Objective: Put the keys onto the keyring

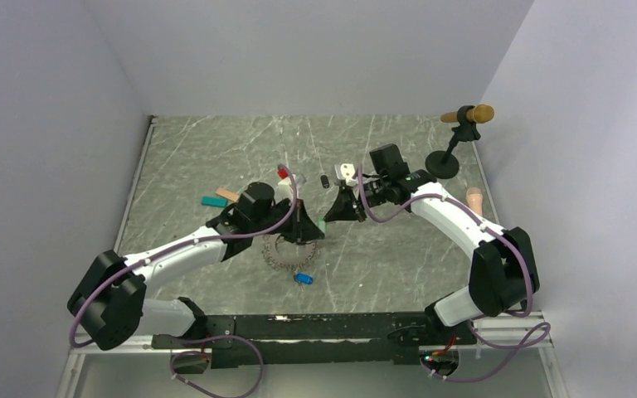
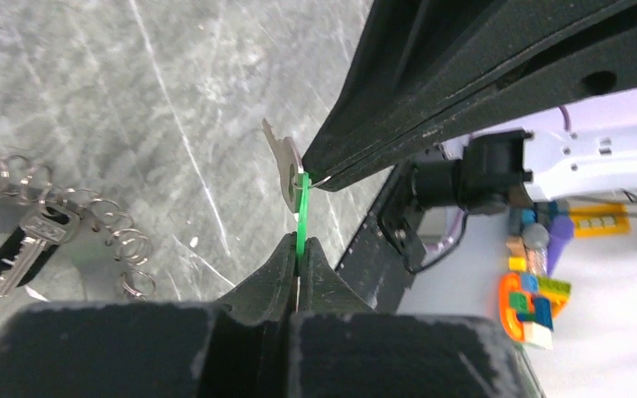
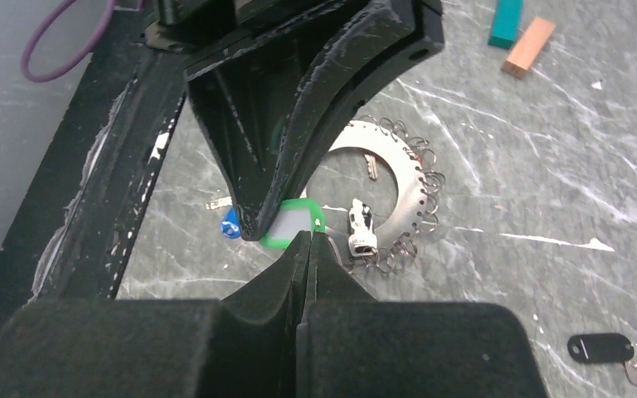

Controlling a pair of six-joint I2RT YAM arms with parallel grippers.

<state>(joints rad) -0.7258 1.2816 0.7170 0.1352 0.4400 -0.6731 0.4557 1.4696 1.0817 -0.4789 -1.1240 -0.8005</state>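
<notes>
Top view: over the table point(image 1: 216, 149), the left end effector point(image 1: 305, 230) and right end effector point(image 1: 337, 211) meet tip to tip on the green key point(image 1: 321, 222). The keyring point(image 1: 284, 251) lies just near-left of them.

Left wrist view: the left is closed on the tag's edge, with the key's long axis pointing away.

Right wrist view: the right is closed, pinching the tag's corner. The blue key point(image 3: 230, 224) lies loose.

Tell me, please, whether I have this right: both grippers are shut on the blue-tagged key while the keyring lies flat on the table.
Not quite: the held key's tag is green, not blue. The right wrist view shows the left gripper and right gripper both shut on the green-tagged key, the keyring flat on the table and the blue-tagged key lying loose near it.
</notes>
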